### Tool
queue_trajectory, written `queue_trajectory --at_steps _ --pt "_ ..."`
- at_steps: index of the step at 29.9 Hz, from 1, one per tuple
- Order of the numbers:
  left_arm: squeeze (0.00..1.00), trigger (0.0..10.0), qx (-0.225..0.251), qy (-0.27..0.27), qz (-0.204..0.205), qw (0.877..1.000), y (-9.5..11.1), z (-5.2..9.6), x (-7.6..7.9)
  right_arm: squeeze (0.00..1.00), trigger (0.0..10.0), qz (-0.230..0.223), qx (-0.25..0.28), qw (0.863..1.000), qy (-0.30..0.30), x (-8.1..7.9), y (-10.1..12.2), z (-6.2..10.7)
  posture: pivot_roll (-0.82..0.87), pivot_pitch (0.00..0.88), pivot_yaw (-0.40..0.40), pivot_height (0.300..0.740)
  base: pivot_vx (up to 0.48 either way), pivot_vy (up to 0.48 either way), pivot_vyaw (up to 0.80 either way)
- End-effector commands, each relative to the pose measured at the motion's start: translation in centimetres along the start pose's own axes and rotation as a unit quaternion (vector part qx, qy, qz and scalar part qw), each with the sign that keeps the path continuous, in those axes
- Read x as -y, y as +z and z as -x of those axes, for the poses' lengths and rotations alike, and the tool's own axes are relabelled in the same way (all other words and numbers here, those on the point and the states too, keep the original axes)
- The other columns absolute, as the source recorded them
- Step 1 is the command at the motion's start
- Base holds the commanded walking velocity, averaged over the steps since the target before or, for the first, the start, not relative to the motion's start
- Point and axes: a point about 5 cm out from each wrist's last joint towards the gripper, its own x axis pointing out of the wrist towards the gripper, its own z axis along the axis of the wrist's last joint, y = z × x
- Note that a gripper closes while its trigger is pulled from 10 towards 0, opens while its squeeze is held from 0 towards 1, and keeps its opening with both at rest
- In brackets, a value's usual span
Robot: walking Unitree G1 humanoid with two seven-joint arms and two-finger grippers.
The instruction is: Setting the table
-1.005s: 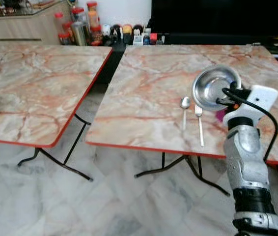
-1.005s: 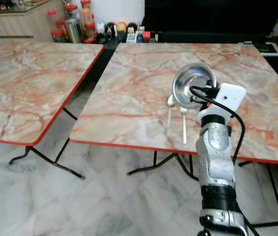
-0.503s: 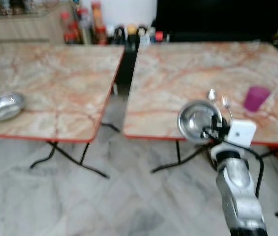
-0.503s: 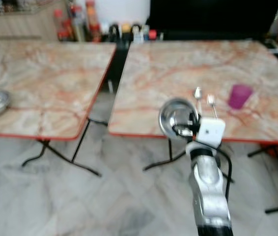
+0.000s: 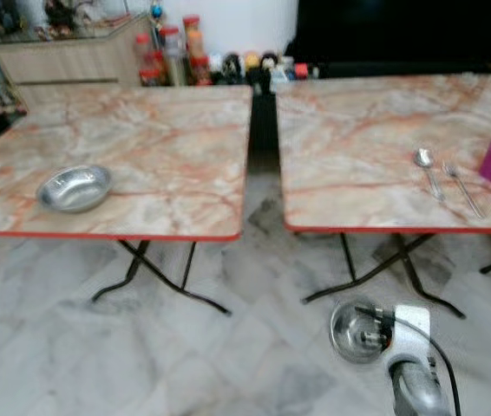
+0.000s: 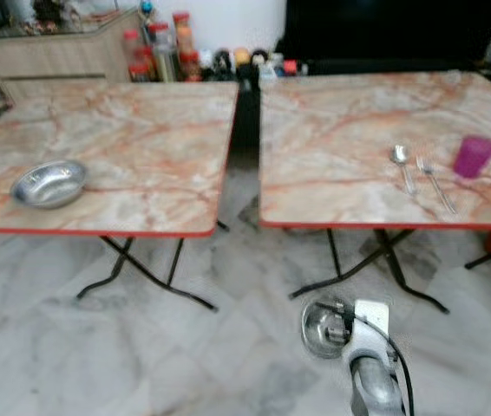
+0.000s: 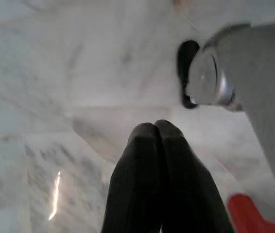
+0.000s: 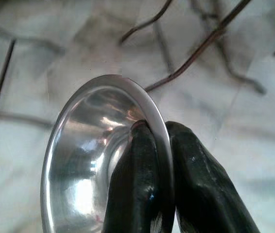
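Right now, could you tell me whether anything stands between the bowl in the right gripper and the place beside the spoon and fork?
The right table's front edge does. The right gripper holds the bowl low over the floor before the right table; spoon and fork lie near its front edge.

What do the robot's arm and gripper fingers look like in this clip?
The right arm is silver metal with a white boxy wrist block and a thin black cable looping along it. Both grippers have long, rounded black fingers: right gripper, left gripper.

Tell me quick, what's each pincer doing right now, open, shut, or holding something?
Left pincer: shut, holding nothing.
Right pincer: shut on the rim of the steel bowl.
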Motion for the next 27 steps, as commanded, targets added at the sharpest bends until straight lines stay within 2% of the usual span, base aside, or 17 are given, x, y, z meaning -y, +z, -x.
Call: queue_trajectory --at_steps 1,3,5,7,11,15,20,21,23,25,27 --pt "0.00 10.0 -0.009 0.004 -0.008 1.000 -0.6 0.1 -0.3 0.00 10.0 -0.012 -0.021 1.000 0.002 -0.1 -0.6 -0.2 -0.11 0.000 0.015 0.740 0.000 0.480 0.00" --pt "0.00 10.0 -0.009 0.004 -0.010 1.000 -0.5 0.1 -0.4 0.00 10.0 -0.015 -0.031 0.999 0.000 -0.1 -1.1 -0.2 -0.11 0.000 0.016 0.740 0.000 0.480 0.00" --pt "0.00 10.0 -0.009 0.004 -0.015 1.000 -0.5 0.1 -0.4 0.00 10.0 -0.021 -0.073 0.997 -0.001 0.1 -2.8 0.1 -0.11 0.000 0.020 0.740 0.000 0.480 0.00" --pt "0.00 10.0 -0.008 0.004 -0.019 1.000 -0.5 0.1 -0.4 0.00 10.0 -0.001 -0.102 0.995 0.003 0.1 -4.0 0.5 -0.10 0.000 0.021 0.740 0.000 0.478 0.00" --pt "0.00 10.0 -0.007 0.004 -0.021 1.000 -0.4 0.1 -0.4 0.00 10.0 0.012 -0.123 0.992 0.009 0.1 -5.0 0.8 -0.10 0.000 0.019 0.740 0.000 0.478 0.00" --pt "0.00 10.0 -0.006 0.005 -0.020 1.000 -0.4 0.1 -0.5 0.00 10.0 -0.001 -0.149 0.989 0.005 -0.1 -6.3 1.2 -0.09 0.000 0.022 0.740 0.000 0.474 0.00" --pt "0.00 10.0 -0.005 0.006 -0.023 1.000 -0.4 0.1 -0.5 0.00 10.0 -0.027 -0.150 0.988 0.002 -0.8 -6.4 1.1 -0.09 0.000 0.027 0.740 0.000 0.475 0.00" --pt "0.00 10.0 0.025 -0.005 -0.024 0.999 1.8 -0.1 0.7 0.00 10.0 -0.030 -0.149 0.988 0.001 -1.1 -6.2 1.0 -0.09 0.000 0.028 0.740 0.000 0.476 0.00" --pt "0.00 10.0 0.046 -0.013 -0.025 0.999 3.4 -0.2 1.7 0.00 10.0 -0.030 -0.148 0.989 0.002 -1.2 -6.1 0.9 -0.09 0.000 0.028 0.740 0.000 0.476 0.00" --pt "0.00 10.0 0.049 -0.014 -0.025 0.998 3.6 -0.2 1.8 0.00 10.0 -0.030 -0.148 0.989 0.002 -1.2 -6.1 0.9 -0.09 0.000 0.028 0.740 0.000 0.474 0.00" --pt "0.00 10.0 0.032 -0.008 -0.023 0.999 2.1 -0.2 1.4 0.00 10.0 -0.031 -0.145 0.989 0.002 -1.6 -5.8 0.7 -0.08 0.007 0.025 0.740 0.000 0.474 0.00"
